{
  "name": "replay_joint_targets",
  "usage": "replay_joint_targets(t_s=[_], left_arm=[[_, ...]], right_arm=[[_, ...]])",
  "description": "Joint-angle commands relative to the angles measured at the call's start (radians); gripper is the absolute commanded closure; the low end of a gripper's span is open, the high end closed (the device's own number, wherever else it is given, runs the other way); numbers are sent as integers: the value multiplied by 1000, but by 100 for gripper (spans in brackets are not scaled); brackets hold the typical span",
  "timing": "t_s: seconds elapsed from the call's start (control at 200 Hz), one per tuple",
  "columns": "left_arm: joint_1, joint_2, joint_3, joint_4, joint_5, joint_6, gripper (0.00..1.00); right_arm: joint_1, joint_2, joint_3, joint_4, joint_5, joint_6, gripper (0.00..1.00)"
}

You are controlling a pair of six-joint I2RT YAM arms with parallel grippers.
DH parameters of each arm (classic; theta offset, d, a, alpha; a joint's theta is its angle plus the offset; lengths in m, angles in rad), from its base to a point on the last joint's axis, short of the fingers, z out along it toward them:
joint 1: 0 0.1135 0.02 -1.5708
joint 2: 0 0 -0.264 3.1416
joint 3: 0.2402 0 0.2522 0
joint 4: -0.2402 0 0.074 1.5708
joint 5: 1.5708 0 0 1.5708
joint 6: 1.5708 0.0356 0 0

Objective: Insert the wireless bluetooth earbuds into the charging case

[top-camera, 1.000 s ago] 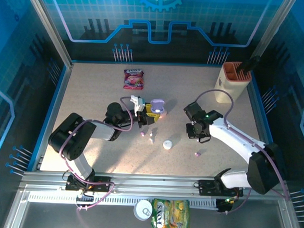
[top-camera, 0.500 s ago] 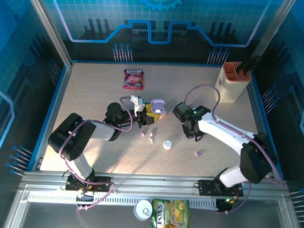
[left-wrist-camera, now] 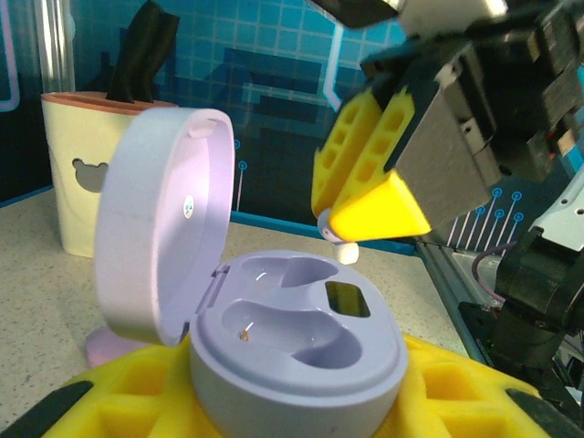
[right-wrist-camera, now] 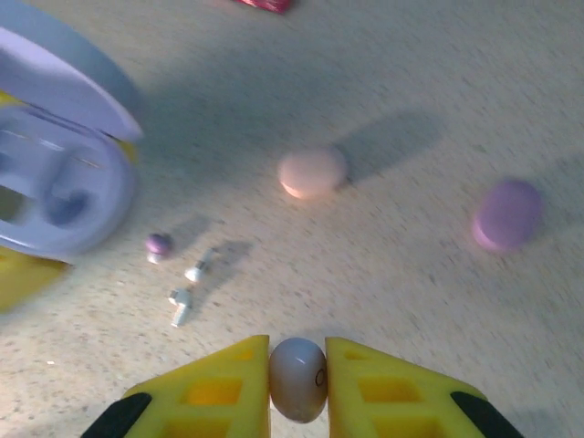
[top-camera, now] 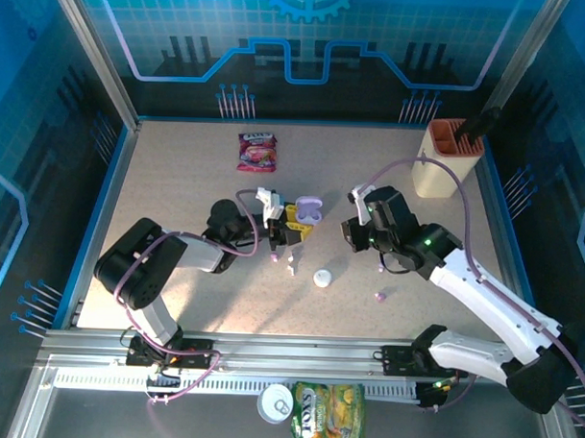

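Now swung left, the right hand (right-wrist-camera: 298, 358) pinches a white earbud (right-wrist-camera: 298, 380) near the open charging case (left-wrist-camera: 301, 342), slightly above it. The left hand (top-camera: 291, 225) clamps that case.

Blue-walled cell around a speckled beige tabletop (top-camera: 169, 186)

Translucent blue panels (top-camera: 376, 30) printed with grid and circuit lines are closing in the far, left and right sides. Aluminium posts (top-camera: 94, 53) are framing the far corners, and a slotted metal rail (top-camera: 298, 349) is running along the near edge. Bright light is washing the near-left part of the tabletop.
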Motion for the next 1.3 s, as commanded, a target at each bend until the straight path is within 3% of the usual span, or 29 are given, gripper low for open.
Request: replay_joint_targets(t_s=[0.0,0.33,1.291], left_arm=[[-11,21,2,34,17,44,64],[-20,20,-23,34,0,68,63],[-22,28,-2,34,-6,51,63]], right_arm=[[38,45,99,47,-77,-96,82],[96,164,230,10,-35,-128,83],[104,246,210,-47,-20,-173,82]])
